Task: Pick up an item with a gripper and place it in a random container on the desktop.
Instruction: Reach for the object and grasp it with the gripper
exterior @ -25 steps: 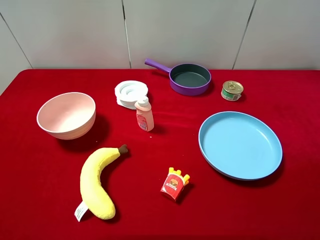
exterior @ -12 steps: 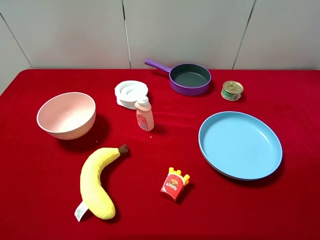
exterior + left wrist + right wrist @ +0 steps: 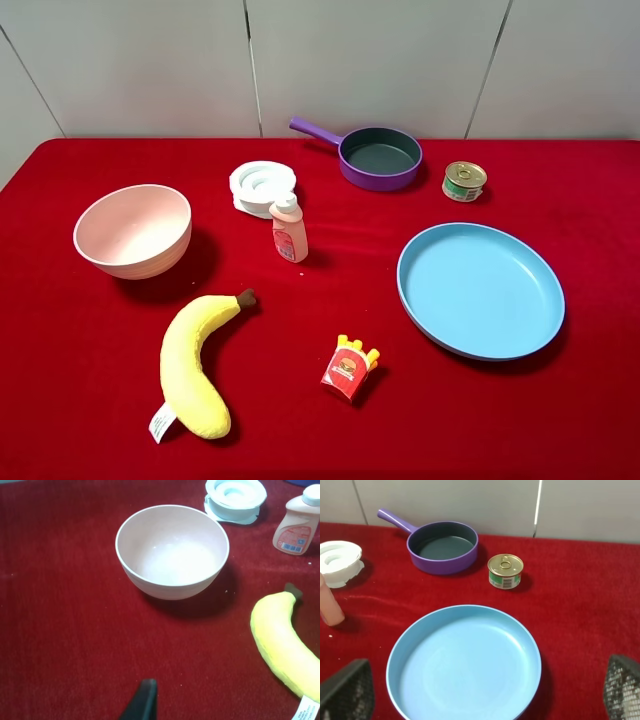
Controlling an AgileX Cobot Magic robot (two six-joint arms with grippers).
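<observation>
Can (image 3: 464,181) sat upright, lid up, near the far edge of the desktop (image 3: 300,320) toward the right side, just beside the purple pan (image 3: 380,158), not touching it. It's round, so no long axis to line up on. From the right wrist view it lay straight ahead of the right gripper (image 3: 484,695), beyond the blue plate (image 3: 545,335), so I judged the right arm clearly nearer. The right gripper's fingers (image 3: 345,690) were spread wide at both sides of the view, holding nothing and touching nothing. Pink bowl (image 3: 140,262) stood near the left edge, well apart from the can, so the carry would cross the whole bench. Left gripper (image 3: 142,705) showed only one dark tip, short of the bowl; I couldn't tell its opening.
</observation>
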